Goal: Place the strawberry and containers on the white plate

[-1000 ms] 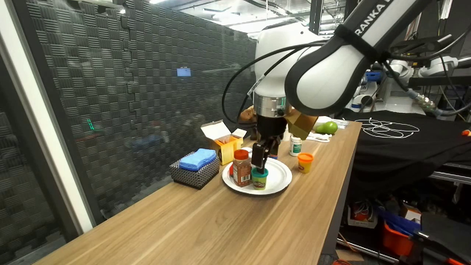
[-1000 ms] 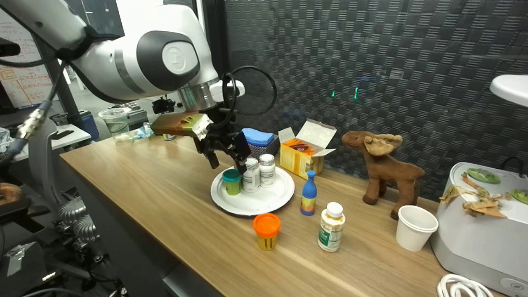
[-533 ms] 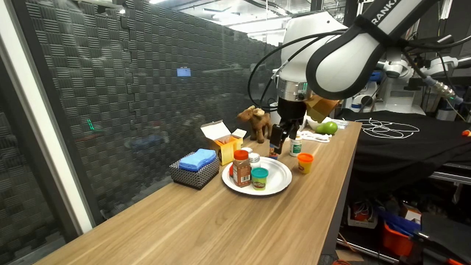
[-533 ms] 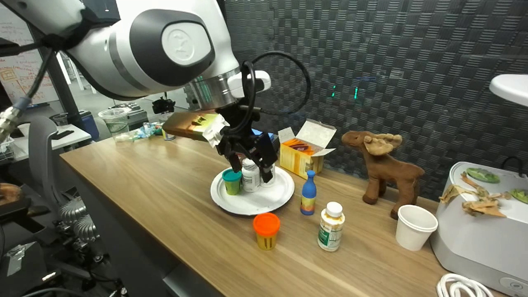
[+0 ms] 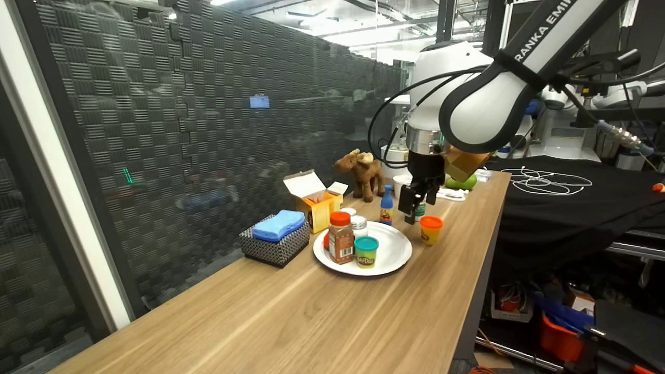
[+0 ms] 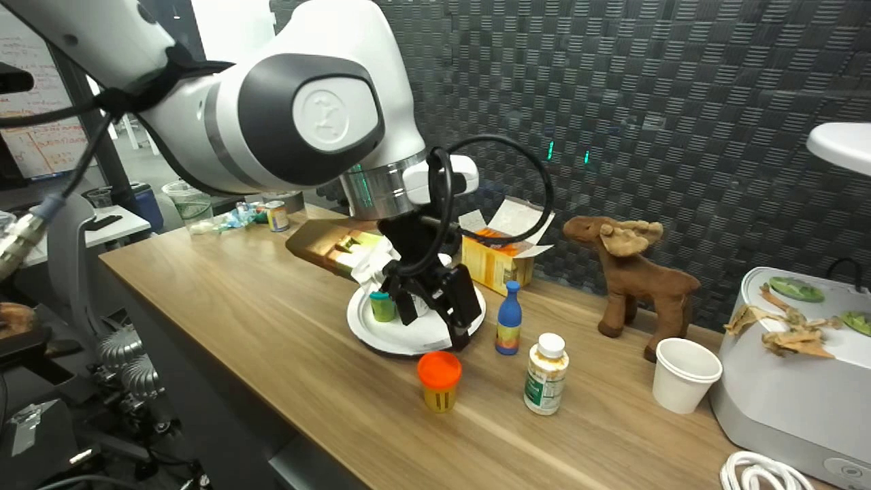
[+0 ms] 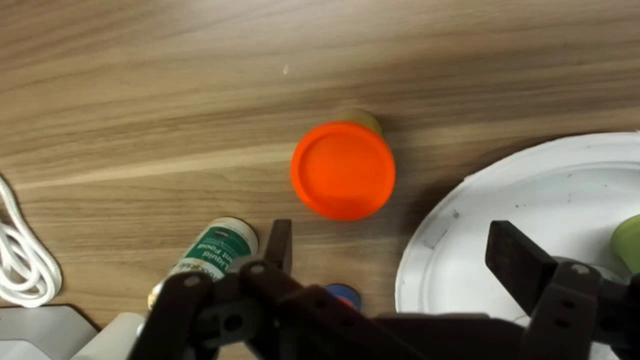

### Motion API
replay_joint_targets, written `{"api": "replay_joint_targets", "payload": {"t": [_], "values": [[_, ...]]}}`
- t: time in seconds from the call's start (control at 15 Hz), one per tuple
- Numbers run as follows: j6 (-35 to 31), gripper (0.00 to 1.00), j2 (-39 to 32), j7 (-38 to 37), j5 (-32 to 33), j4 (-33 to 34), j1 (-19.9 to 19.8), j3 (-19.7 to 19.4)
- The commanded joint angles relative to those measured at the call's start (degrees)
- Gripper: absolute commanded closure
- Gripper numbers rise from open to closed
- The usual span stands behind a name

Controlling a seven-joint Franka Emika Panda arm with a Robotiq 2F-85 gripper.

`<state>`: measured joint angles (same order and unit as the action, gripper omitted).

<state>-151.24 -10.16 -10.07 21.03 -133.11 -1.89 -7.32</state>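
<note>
A robotics lab, by the look of it: a Franka arm (image 5: 474,122) over a wood-grain counter (image 5: 291,317), another white arm (image 5: 618,96) in the background, dark textured panels (image 5: 218,145), and a whiteboard (image 6: 44,126) with red writing.

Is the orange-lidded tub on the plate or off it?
Off. The tub stands upright on the table; the wrist view shows tabletop between it and the plate.

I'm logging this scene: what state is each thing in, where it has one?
Gripper: open, holding nothing
Orange-lidded tub: closed, upright
Teal-lidded tub: closed, upright
Spice bottle: capped, upright
White jars: capped, upright
Green-labelled bottle: capped, upright
Blue bottle: upright
Yellow carton: open, flaps up
Paper cup: upright, uncovered
White cable: coiled
</note>
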Motion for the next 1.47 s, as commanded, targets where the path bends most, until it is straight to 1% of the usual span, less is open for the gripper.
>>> {"api": "replay_joint_targets", "payload": {"t": [0.0, 0.2, 0.6, 0.67, 0.73, 0.87, 0.93, 1.13, 1.4], "values": [[-0.2, 0.00, -0.5, 0.0, 0.0, -0.8, -0.2, -0.7], [-0.2, 0.00, -1.3, -0.4, -0.1, -1.4, -0.2, -1.2], [0.2, 0.00, -3.4, -0.4, -0.2, -0.4, -0.1, -1.8], [0.3, 0.17, -3.6, -0.5, -0.2, -0.2, -0.1, -1.9], [0.3, 0.27, -3.6, -0.6, -0.1, -0.2, 0.0, -2.1], [0.1, 0.42, -3.1, -1.3, 0.5, -0.6, 0.2, -2.6], [0.0, 0.51, -2.8, -1.7, 0.8, -0.8, 0.3, -2.8], [0.0, 0.72, -2.2, -3.3, 1.5, -1.1, 0.4, -3.7], [0.4, 0.72, -0.4, -4.9, 3.3, -1.6, 1.2, -4.3]]}}
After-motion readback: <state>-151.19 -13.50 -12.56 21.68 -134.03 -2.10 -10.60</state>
